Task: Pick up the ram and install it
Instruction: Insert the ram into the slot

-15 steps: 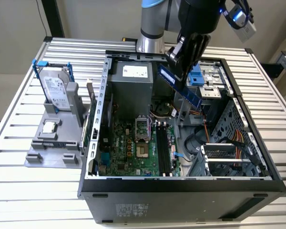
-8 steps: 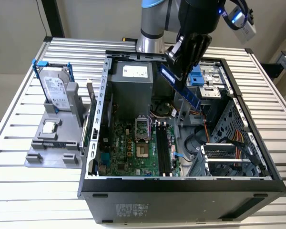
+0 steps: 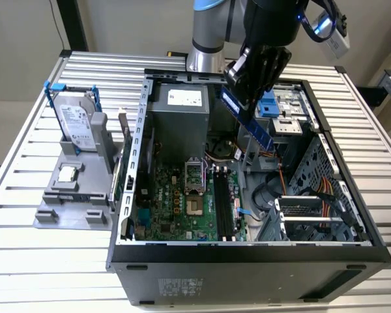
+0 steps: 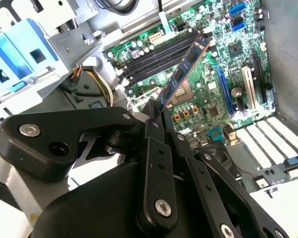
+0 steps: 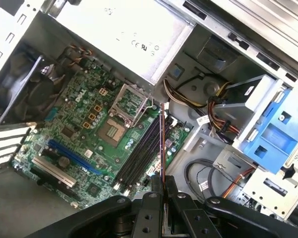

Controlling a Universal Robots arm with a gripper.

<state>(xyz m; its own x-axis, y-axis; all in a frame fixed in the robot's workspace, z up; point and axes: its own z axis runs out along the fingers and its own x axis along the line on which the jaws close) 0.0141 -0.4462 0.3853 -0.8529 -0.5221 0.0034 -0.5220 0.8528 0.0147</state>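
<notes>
Green-blue board stock, the ram (image 3: 251,124), sits clamped between the closed fingers of the gripper (image 3: 242,91), held near its middle above the open computer case (image 3: 247,251). No part of it touches the case.

1. Position. In the exterior view the stick's long axis slopes down from the gripper toward the exterior view's right, with its lower end hanging over the case interior near the blue drive bracket (image 3: 268,104). The second wrist view shows the ram (image 4: 184,72) reaching out from the gripper (image 4: 156,111) with its flat face and chips showing. The first wrist view shows it edge-on (image 5: 162,139), rising from the gripper (image 5: 161,181).

2. Key relation. The black memory slots (image 3: 223,202) lie below the stick on the green motherboard (image 3: 176,202), just beside the processor socket (image 3: 194,208). Both wrist views show the stick crossing the slots (image 4: 159,54) at an angle, not parallel. I judge it unaligned and well above them.

3. Surface and room. The slots appear vacant. Cables (image 3: 300,189) and the power supply (image 3: 179,107) stand near but apart from them.

4. Surroundings. A hard drive (image 3: 75,124) and a processor chip (image 3: 68,173) rest on a grey holder outside the case, on the slatted metal table (image 3: 26,274).
</notes>
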